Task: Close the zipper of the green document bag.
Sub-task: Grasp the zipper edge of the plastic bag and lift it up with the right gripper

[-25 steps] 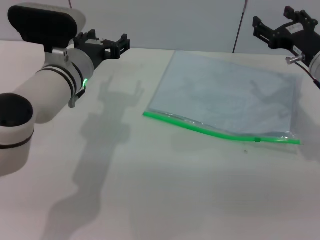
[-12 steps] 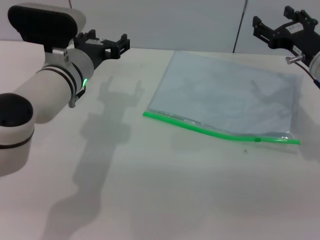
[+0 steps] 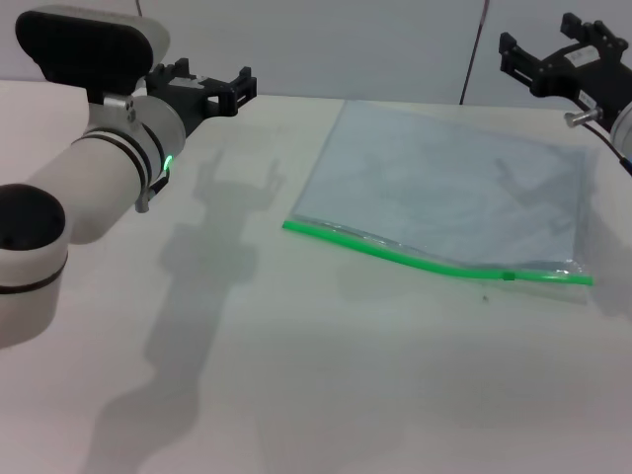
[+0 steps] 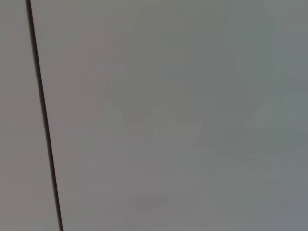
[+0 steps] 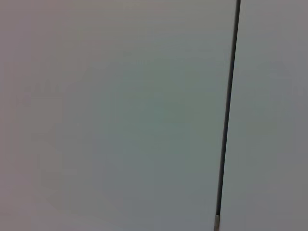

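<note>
Lying flat on the white table (image 3: 296,395) in the head view, the green document bag (image 3: 454,188) sits right of centre, with its bright green edge toward the robot. The zipper (image 3: 415,259) runs along that near edge from the left corner to the right corner, bowing slightly in the middle. The small slider tab (image 3: 509,276) sits on the strip near its right end. The left gripper (image 3: 212,87) hangs above the table at the far left, well apart from the bag; its two black fingers are spread, with nothing between them. The right gripper (image 3: 553,54) hangs at the far right, above the bag's far corner and not touching it; its fingers are also spread and hold nothing. Shadows of both grippers fall on the table and on the bag.

The left wrist view shows only a plain grey wall (image 4: 183,115) crossed by a thin dark seam (image 4: 43,115).

The right wrist view shows the same kind of grey wall, with a thin dark seam (image 5: 228,115).
</note>
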Motion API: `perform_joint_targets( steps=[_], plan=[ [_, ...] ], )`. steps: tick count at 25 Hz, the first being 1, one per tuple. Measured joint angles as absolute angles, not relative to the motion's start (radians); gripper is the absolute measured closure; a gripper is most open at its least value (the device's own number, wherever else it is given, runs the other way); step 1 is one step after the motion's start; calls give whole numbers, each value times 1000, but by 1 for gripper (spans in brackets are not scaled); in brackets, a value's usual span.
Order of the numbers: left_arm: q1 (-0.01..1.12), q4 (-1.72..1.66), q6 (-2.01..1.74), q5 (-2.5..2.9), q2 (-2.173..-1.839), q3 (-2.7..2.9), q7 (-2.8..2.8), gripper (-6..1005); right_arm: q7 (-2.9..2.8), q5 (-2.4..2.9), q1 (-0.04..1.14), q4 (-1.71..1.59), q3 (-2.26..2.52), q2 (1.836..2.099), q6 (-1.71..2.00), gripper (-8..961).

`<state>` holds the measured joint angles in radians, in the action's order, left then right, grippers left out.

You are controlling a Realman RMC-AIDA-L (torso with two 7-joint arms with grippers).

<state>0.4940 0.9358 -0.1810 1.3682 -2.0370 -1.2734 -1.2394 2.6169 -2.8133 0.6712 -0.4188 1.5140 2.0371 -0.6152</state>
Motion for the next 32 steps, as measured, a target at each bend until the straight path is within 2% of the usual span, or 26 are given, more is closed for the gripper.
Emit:
perform_joint_targets(
  steps=[10, 19, 22, 25, 30, 32],
  plan=[
    [488, 933, -181, 1368, -2036, -1275, -1238, 139, 2592, -2800, 644, -425, 1534, 2034, -659, 74],
    [473, 923, -181, 1368, -2034, -1276, -1238, 140, 2361, -2454, 436, -632, 1565, 1974, -760, 75],
    [472, 922, -181, 1368, -2033, -1276, -1241, 140, 2309, -2319, 347, -752, 1538, 1965, -773, 75],
    [472, 918, -181, 1368, -2033, -1276, -1242, 140, 2275, -2159, 269, -882, 1495, 1975, -774, 75],
    [478, 903, -181, 1368, -2032, -1276, -1245, 140, 2177, -1816, 176, -1045, 1417, 2017, -778, 75],
    [479, 903, -181, 1368, -2032, -1275, -1243, 140, 2145, -1726, 161, -1071, 1403, 2024, -779, 75]
  ],
)
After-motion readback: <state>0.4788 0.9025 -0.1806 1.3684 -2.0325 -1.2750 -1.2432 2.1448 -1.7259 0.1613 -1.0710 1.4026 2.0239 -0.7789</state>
